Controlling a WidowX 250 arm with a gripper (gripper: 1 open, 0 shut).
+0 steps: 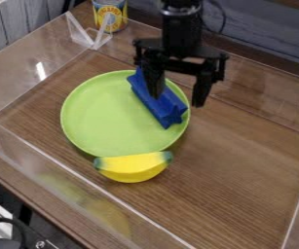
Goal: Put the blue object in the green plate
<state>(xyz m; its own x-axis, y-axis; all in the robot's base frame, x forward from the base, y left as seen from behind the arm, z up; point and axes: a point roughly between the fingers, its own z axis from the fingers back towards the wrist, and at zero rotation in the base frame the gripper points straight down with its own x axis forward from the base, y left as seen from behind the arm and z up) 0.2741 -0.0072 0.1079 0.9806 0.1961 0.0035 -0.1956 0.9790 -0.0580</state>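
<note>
The green plate [97, 119] sits left of centre on the wooden table. The blue object [159, 100] lies on the plate's right part, slanting from upper left to lower right, with its upper end over the rim. My gripper [178, 86] hangs open just above it. One black finger [148, 76] is on its left and the other on its right, and neither holds the block.
A yellow rounded object [134, 166] rests against the plate's front rim. A yellow and blue can stands at the back. Clear plastic walls [9, 146] fence the table on the left, front and right.
</note>
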